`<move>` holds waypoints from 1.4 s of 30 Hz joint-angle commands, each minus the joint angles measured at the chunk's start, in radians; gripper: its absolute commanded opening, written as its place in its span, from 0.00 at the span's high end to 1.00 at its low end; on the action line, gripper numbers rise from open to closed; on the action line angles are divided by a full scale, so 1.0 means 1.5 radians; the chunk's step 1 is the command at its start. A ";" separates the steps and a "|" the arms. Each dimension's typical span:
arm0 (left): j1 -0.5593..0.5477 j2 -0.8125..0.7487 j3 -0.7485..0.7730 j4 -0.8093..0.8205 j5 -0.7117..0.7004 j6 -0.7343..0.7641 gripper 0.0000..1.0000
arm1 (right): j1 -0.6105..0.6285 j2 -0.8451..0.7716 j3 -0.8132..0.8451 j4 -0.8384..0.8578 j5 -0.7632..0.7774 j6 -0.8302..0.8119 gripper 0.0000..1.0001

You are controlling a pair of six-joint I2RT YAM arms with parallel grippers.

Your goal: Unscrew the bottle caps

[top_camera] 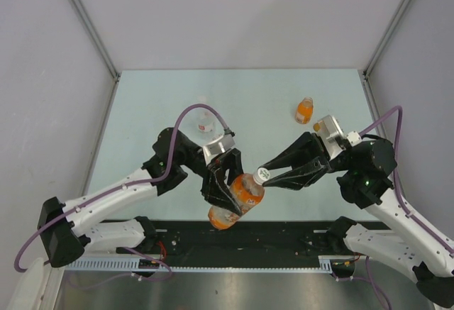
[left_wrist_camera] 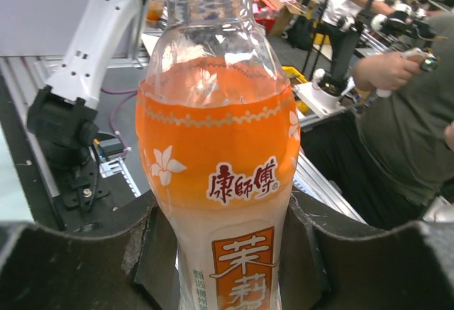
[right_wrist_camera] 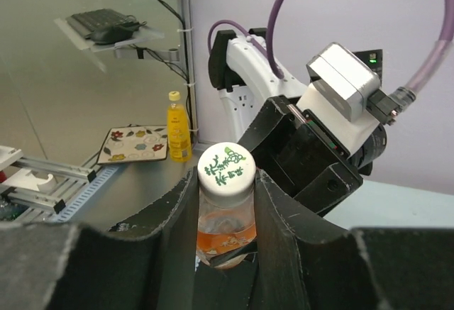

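White cap (top_camera: 262, 175): sits on the neck of the orange-drink bottle (top_camera: 245, 191), over the near middle of the counter (top_camera: 269, 90).
Orange-drink bottle: tilted, cap end pointing right and base toward the near edge.
Left gripper (top_camera: 228, 188): clamped around the bottle's labelled body, one finger on each side.
Right gripper (right_wrist_camera: 225, 203): closed on the white cap from the right.
Clear bottle (top_camera: 206, 120): stands left of centre toward the back, just behind the left gripper.
Short orange bottle (top_camera: 304, 110): far right on the counter, untouched.

Pale walls (top_camera: 241, 12) (perhaps panels), greenish table (top_camera: 277, 93)
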 commanded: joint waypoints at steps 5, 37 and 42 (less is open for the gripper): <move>0.002 0.002 0.037 0.186 0.016 -0.058 1.00 | 0.006 0.034 -0.014 -0.029 -0.173 0.024 1.00; -0.066 -0.042 0.135 -0.479 -0.882 0.456 1.00 | -0.101 -0.102 0.048 -0.303 0.542 0.076 0.04; -0.095 -0.018 0.141 -0.492 -1.016 0.480 1.00 | -0.076 -0.086 0.048 -0.301 0.617 0.107 0.04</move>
